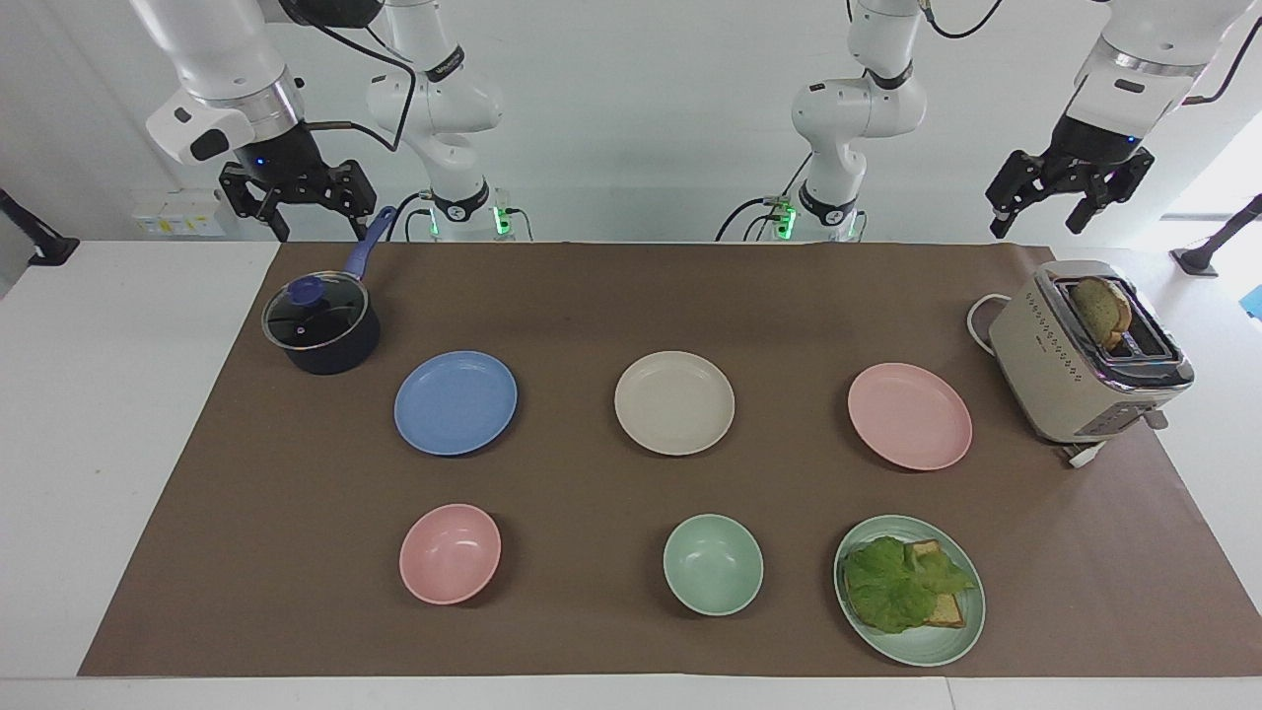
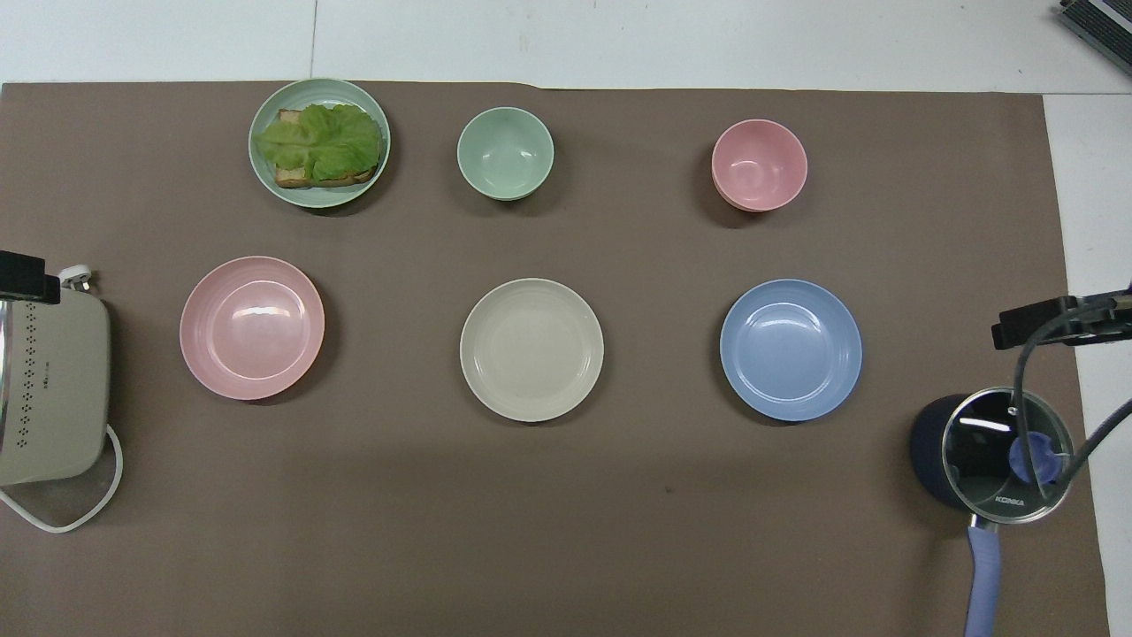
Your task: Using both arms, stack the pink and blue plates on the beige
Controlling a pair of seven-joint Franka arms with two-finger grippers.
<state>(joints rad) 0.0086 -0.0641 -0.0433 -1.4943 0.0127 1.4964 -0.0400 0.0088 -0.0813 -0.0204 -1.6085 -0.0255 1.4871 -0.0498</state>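
Three equal plates lie in a row across the brown mat. The beige plate (image 1: 674,402) (image 2: 531,349) is in the middle. The blue plate (image 1: 455,402) (image 2: 791,349) lies beside it toward the right arm's end, and the pink plate (image 1: 909,415) (image 2: 252,327) toward the left arm's end. All three are bare and apart from each other. My right gripper (image 1: 296,212) hangs open in the air near the saucepan. My left gripper (image 1: 1045,212) hangs open, high over the table by the toaster. Neither holds anything.
A dark saucepan (image 1: 320,325) with a glass lid stands near the blue plate. A toaster (image 1: 1045,365) holding bread stands near the pink plate. Farther from the robots sit a pink bowl (image 1: 450,553), a mint bowl (image 1: 712,564) and a mint plate (image 1: 922,651) with lettuce on toast.
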